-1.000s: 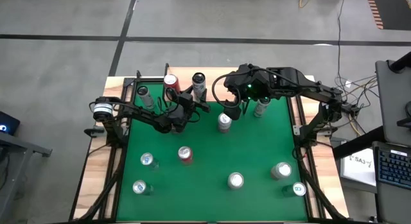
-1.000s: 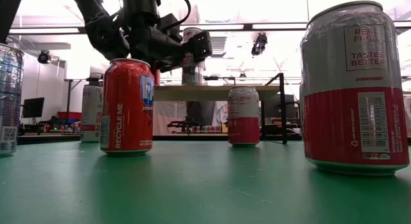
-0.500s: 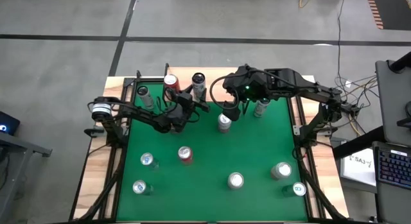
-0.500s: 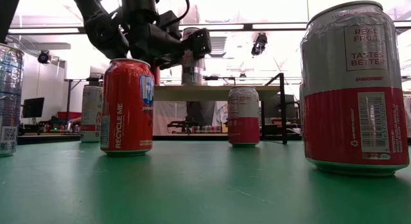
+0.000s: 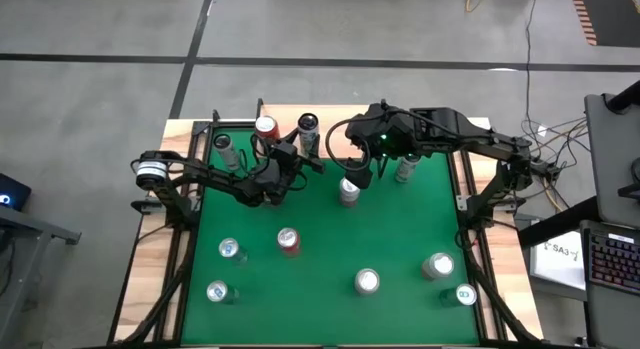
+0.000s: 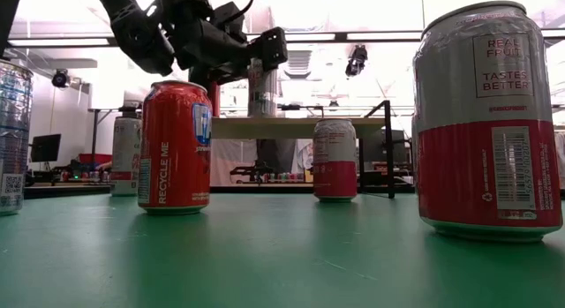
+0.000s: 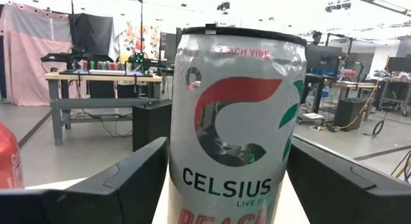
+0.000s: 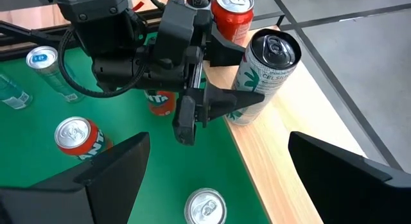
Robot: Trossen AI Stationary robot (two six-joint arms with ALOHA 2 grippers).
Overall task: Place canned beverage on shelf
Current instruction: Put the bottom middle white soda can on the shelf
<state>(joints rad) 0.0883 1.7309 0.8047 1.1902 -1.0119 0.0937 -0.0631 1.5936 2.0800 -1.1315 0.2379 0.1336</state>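
A silver Celsius can (image 7: pixel 234 134) stands upright at the near edge of the shelf (image 6: pixel 353 127), just left of the table's far middle. My left gripper (image 8: pixel 253 73) reaches level toward the far edge and is shut on this can (image 5: pixel 309 123). On the shelf there is also a red can (image 8: pixel 232 9). My right gripper (image 5: pixel 358 174) hangs open and high over the table's far middle, above a silver can (image 5: pixel 348 190), and touches nothing. My left gripper pinches the Celsius can's side wall (image 8: pixel 247 89), about halfway up, between its two fingers. The fingers (image 7: pixel 128 179) come level from the table's near side, one on each side of the can. The can is upright, its base at the shelf top; resting or just above, I cannot tell.
Several cans stand on the green table: a red one (image 5: pixel 288 241) left of the middle, silver ones (image 5: pixel 367 281) (image 5: pixel 437 265) toward the near edge, and a large red and white one (image 6: pixel 488 123) close to the low camera. The shelf's black legs (image 6: pixel 388 149) stand at the far edge.
My left gripper has risen a little at the shelf's near edge, with the Celsius can still upright between its fingers.
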